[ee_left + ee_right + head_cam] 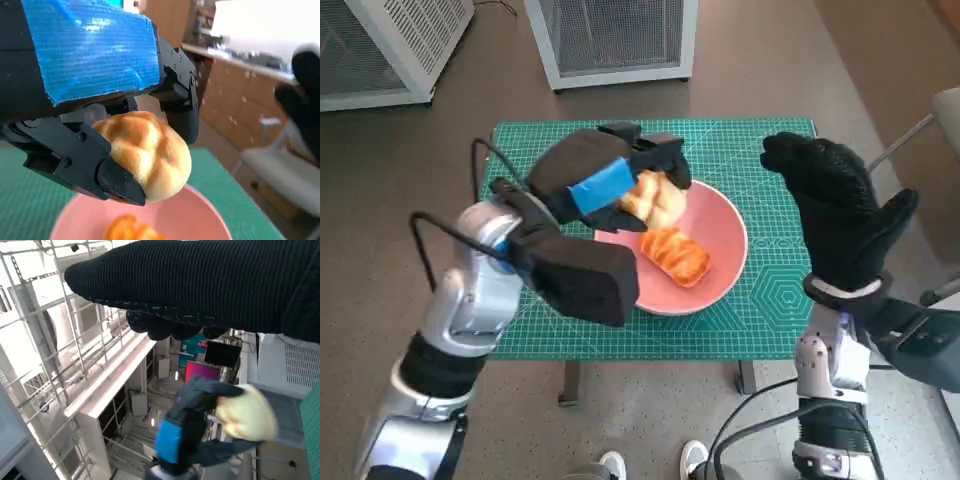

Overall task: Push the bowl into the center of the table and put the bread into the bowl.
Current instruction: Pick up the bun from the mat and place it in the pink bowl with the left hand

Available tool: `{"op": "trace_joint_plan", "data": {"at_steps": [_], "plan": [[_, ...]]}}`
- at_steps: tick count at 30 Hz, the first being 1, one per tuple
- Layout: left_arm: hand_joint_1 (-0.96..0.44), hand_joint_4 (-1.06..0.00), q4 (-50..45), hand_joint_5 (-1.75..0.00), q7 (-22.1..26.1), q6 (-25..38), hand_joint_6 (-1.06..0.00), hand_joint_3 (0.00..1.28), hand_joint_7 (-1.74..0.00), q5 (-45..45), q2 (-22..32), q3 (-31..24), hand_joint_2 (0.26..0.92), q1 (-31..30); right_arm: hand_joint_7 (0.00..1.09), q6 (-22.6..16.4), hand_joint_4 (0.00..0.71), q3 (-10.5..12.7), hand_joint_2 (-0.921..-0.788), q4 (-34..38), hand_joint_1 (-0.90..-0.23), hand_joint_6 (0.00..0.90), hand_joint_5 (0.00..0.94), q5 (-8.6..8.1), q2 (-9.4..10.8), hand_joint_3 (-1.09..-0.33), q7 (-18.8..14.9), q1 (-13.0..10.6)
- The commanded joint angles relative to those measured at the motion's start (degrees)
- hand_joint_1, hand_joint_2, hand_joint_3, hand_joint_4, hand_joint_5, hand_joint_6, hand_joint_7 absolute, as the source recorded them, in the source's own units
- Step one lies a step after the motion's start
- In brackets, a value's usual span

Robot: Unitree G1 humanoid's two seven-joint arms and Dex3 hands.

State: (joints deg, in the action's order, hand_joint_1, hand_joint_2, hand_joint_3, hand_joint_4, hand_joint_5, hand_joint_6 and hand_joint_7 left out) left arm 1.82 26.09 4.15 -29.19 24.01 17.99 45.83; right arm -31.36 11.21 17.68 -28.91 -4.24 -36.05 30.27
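Note:
A pink bowl [720, 235] sits near the middle of the green mat, with an orange-glazed pastry [675, 256] inside it. My left hand [605, 180] hovers over the bowl's far left rim and grips a pale round bread roll [655, 200]. The left wrist view shows the roll [150, 152] pinched between black fingers [80, 160], just above the bowl [195, 220] and the pastry [127, 230]. My right hand [835, 205] is raised beside the bowl's right side, fingers spread, holding nothing. The right wrist view shows the left hand [192, 432] with the roll [247, 415].
The green cutting mat [775, 300] covers the small table. Two white mesh-sided cabinets [610, 40] stand on the floor beyond the far edge. A chair [935, 125] is at the right. A person's shoes [655, 462] show below the near edge.

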Motion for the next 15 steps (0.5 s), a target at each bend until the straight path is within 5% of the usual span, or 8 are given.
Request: {"op": "trace_joint_plan", "data": {"at_steps": [1,6,15], "plan": [[-0.19,-0.34,2.7,-0.24,-0.4,-1.9,-0.3,0.07,-0.45,-0.9,-0.4,1.5,0.843,-0.4,0.59,0.6,0.372,0.0,-0.921,-0.8,-0.421,0.142,0.004,0.52,0.2,-0.471,0.7,-1.9],[-0.33,-0.25,4.2,-0.04,-2.7,-4.0,-0.26,0.03,-0.26,-4.2,0.3,3.2,0.842,-1.3,0.59,0.6,0.375,-0.3,-0.921,-1.6,-0.421,0.143,0.005,0.92,0.5,-0.47,1.4,-2.4],[-0.46,-0.1,5.5,0.0,-6.1,-6.8,-0.2,0.02,-0.16,-6.7,0.4,3.2,0.865,-3.2,0.59,0.6,0.379,-0.6,-0.921,-1.9,-0.422,0.145,0.006,1.53,0.5,-0.468,2.4,-2.4]]}}
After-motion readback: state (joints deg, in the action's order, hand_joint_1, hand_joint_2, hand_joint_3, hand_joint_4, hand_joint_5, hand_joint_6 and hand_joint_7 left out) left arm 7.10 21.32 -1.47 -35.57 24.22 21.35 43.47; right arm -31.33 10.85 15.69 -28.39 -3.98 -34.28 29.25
